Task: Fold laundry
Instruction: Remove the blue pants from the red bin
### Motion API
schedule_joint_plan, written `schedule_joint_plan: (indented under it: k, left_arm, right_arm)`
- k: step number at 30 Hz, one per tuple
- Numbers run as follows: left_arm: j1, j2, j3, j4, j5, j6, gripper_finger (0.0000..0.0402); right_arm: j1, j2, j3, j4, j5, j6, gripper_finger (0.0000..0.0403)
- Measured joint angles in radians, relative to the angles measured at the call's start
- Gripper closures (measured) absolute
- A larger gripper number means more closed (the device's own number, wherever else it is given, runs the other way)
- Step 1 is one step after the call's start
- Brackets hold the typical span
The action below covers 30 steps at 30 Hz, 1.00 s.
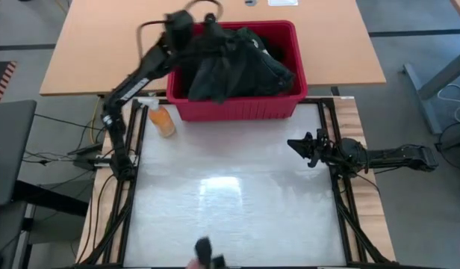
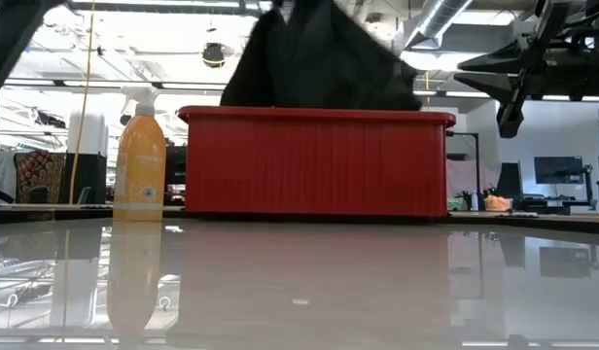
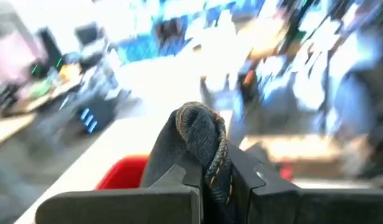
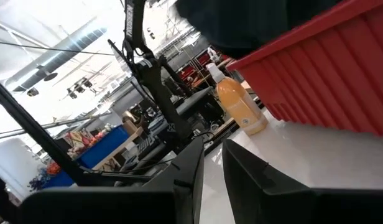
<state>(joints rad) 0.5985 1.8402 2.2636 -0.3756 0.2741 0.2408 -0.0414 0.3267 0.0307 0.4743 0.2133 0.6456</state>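
High view: the laundry (image 1: 237, 67), soft dark cloth judged light, limp and prone to sag and snag, was heaped in the red basket (image 1: 237, 109) at the far side of the table (image 1: 237, 194), with one bunched fold raised above the pile. That fold was pinched between the closed fingers of the left tool (image 1: 207, 24), directly over the basket; a hem or collar edge would likely give better control. The right tool (image 1: 303, 146) hovered over the table's right side, well apart from the laundry, fingers slightly parted and holding nothing.
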Motion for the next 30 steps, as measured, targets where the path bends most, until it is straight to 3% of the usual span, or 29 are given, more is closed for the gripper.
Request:
schedule_joint_plan:
  k: [5,10,13,18,23,30]
  left_arm:
    - [-0.033,-0.088,-0.007,-0.039,0.138,-0.108,0.0389]
    - [-0.113,-0.141,-0.007,-0.272,0.262,-0.106,0.0389]
    - [-0.192,-0.150,-0.007,-0.477,0.240,-0.055,0.0390]
    - [-0.374,-0.137,-0.088,-0.706,0.047,-0.062,0.0390]
    - [-0.537,-0.143,-0.346,-0.658,-0.056,-0.122,0.0390]
    - [-0.650,-0.155,-0.659,-0.318,-0.066,-0.269,0.0390]
  right_arm:
    - [0.002,0.000,0.000,0.038,-0.054,0.000,0.0316]
    - [0.002,0.000,0.000,0.096,-0.175,0.002,0.0316]
    - [0.002,0.000,0.000,0.120,-0.262,0.036,0.0316]
    - [0.002,0.000,0.000,0.130,-0.400,0.141,0.0316]
    - [0.002,0.000,0.000,0.127,-0.534,0.200,0.0316]
    - [0.002,0.000,0.000,0.109,-0.537,0.168,0.0316]
